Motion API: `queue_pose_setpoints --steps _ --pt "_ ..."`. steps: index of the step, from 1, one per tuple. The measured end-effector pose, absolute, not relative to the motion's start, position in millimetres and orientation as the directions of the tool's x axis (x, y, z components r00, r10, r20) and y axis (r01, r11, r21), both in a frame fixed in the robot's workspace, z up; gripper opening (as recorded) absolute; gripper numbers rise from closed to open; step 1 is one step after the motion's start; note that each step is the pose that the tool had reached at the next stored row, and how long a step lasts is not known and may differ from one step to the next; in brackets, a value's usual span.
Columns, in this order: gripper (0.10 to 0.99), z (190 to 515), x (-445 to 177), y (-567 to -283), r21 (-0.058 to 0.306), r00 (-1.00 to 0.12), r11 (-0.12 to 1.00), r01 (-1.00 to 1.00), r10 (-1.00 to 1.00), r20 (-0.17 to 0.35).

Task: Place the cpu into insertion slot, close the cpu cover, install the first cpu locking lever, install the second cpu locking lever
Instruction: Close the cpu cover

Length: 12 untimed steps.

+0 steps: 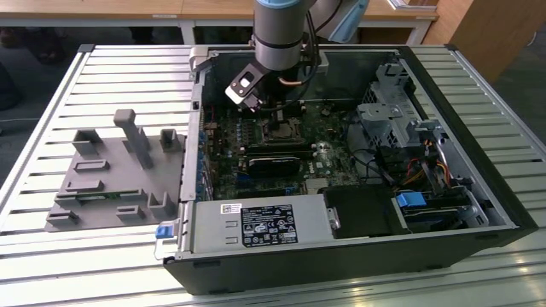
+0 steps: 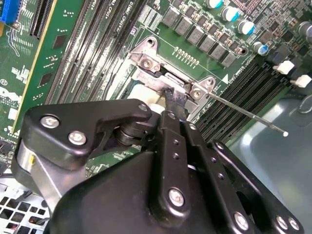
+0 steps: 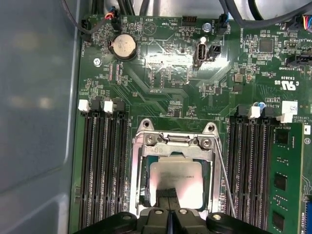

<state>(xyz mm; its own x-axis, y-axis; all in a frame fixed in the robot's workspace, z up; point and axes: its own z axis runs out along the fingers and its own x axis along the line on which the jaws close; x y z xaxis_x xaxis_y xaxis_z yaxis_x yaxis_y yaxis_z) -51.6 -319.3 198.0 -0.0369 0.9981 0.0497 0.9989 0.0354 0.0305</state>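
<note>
**Gripper at the socket, cpu seated under the cover**

- The arm (image 1: 280,32) reaches down into the open computer case (image 1: 444,211), close to its far wall. The case lies on a slatted table (image 1: 102,70).
- The insertion slot (image 1: 277,133) sits toward the far side of the green board. The black graphics card (image 1: 273,163) lies just on its near side.
- The drive cage (image 1: 388,118) stands well apart at the exterior view's right. A grey fixture tray (image 1: 111,173) lies outside the case at the exterior view's left.
- In the first wrist view the cpu (image 3: 178,170) lies in the socket, its pale face showing through the window of the cpu cover (image 3: 173,145). The frame lies flat around the chip on all visible edges.
- Memory slots (image 3: 102,165) flank the socket on both sides, just beside the frame, so there is little side room.
- The gripper (image 3: 169,212) is over the edge of the cover opposite its hinge screws. Its two fingers are pressed together with only a thin seam between them. No object can be seen between them.
- In the second wrist view the fingertips (image 2: 173,97) sit at the cover's screwed end, touching or just above it; which one cannot be told.
- One thin wire locking lever (image 2: 243,113) slants out from that end, crosses over the memory slots and ends free, clear of the frame edge.
</note>
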Motion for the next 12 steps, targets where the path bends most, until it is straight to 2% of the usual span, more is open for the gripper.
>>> queue_pose_setpoints --steps 12 --pt "0.106 210.1 -49.0 -318.7 0.031 -0.037 0.035 0.999 0.998 0.051"
